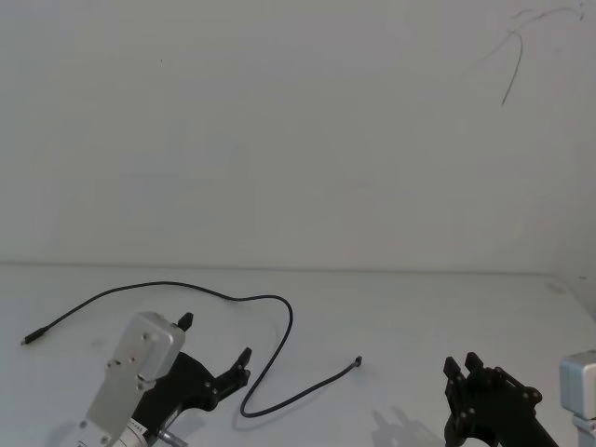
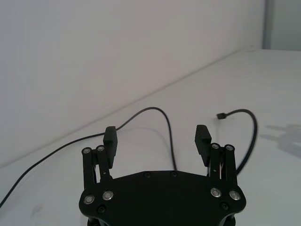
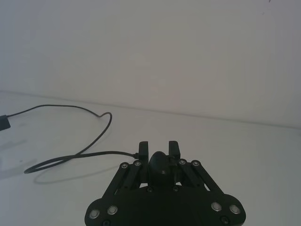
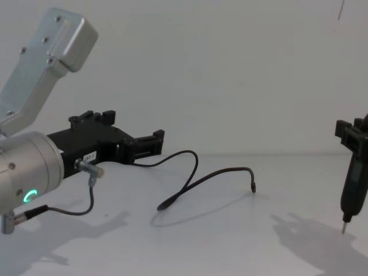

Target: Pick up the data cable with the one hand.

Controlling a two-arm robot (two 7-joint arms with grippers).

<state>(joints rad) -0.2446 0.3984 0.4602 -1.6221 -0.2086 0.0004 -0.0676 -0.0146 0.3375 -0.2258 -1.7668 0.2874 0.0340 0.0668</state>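
Observation:
The data cable (image 1: 284,331) is thin and black and lies in loose curves on the white table, one plug (image 1: 358,358) at its right end. My left gripper (image 1: 215,337), blocky and black on a silver arm with a green ring light (image 4: 29,195), hovers just above the table with its fingers open. In the left wrist view the cable (image 2: 168,134) arcs on the table just beyond the gap between the fingertips (image 2: 111,135). From the chest, the left gripper (image 4: 157,138) points at the cable's arch (image 4: 192,167). My right gripper (image 1: 462,363) stays shut on a black tool at the front right, off the cable.
A plain white wall (image 1: 298,140) closes the back of the table. The cable's far end (image 1: 26,341) reaches the table's left. The black tool in the right gripper (image 4: 344,221) hangs tip down over bare table at the right, its shadow (image 4: 305,233) beside it.

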